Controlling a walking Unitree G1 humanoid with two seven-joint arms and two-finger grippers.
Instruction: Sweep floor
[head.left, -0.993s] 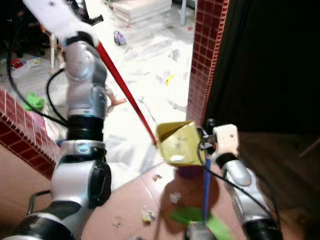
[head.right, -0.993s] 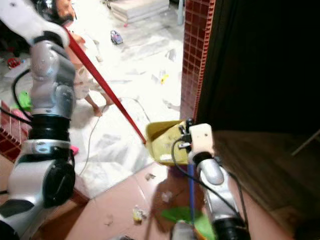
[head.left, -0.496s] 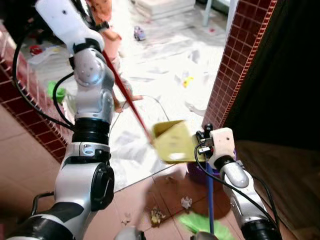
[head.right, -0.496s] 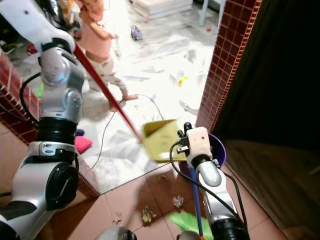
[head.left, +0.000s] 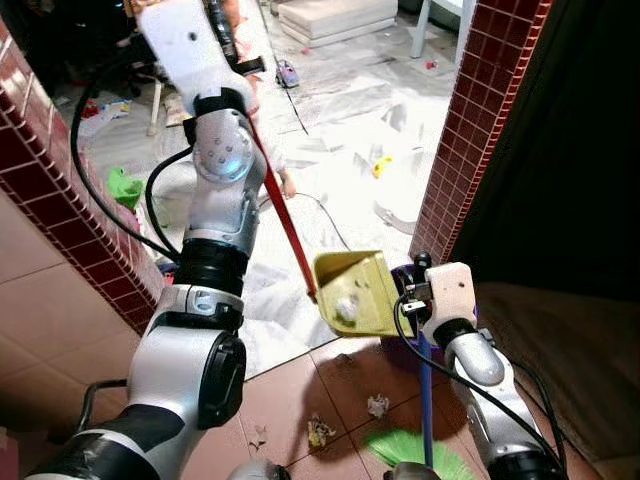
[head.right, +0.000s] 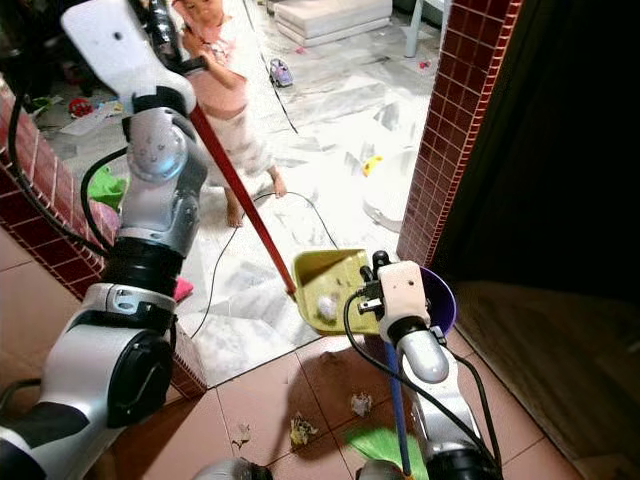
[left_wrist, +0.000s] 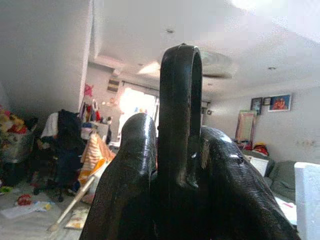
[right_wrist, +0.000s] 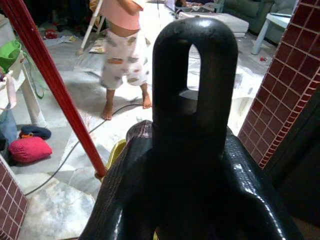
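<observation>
the left gripper (left_wrist: 172, 165), raised high, has its black fingers closed around the looped black end of the long red handle (head.right: 238, 195) of the yellow plastic dustpan (head.right: 330, 290), which hangs tilted below and ahead of those jaws with a pale crumpled scrap (head.right: 327, 306) in its tray. the right gripper (right_wrist: 192, 150) is clamped on the black looped top of the blue-handled broom (head.right: 397, 405), whose green bristles (head.right: 385, 450) rest on the terracotta tiled floor (head.right: 270, 395) beneath it. paper litter (head.right: 300, 431) lies near the bristles. a purple bucket (head.right: 442, 300) sits just behind the right gripper. a barefoot person (head.right: 232, 95) stands beyond the red handle.
</observation>
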